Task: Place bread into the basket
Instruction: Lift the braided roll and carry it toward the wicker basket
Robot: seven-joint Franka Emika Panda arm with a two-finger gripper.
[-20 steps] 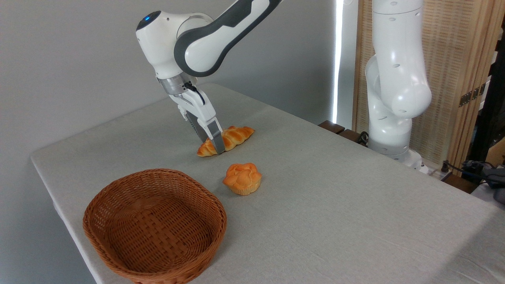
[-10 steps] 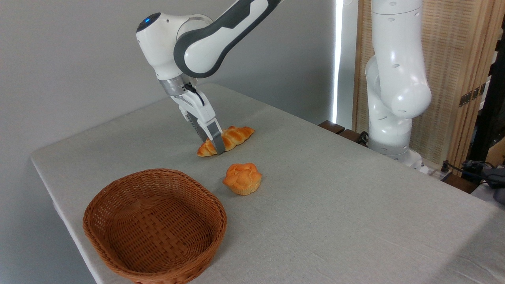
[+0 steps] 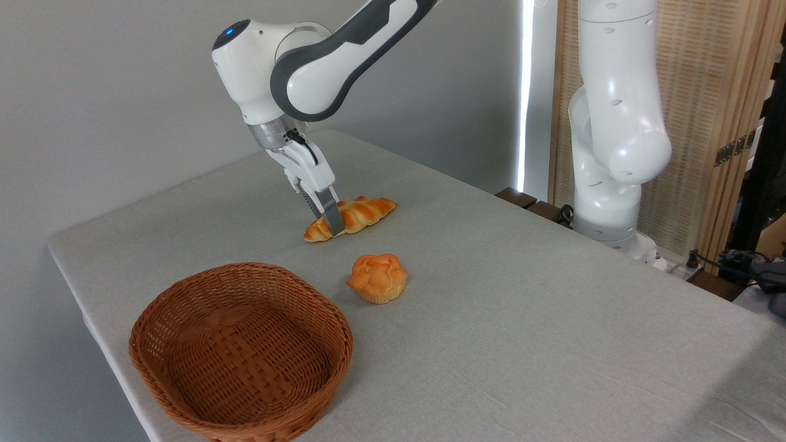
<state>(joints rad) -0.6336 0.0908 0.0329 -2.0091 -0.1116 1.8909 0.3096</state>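
The gripper (image 3: pixel 332 228) has its jaws clamped across the bread (image 3: pixel 352 218); lift it straight, keeping the loaf level, toward the near-left basket (image 3: pixel 184 393).

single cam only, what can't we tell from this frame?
Camera view:
- gripper: the far finger is hidden behind the near one and the bread, so grip contact is unclear.
- bread: it has not left the table.
- basket: bottom rim cut off by the frame edge.
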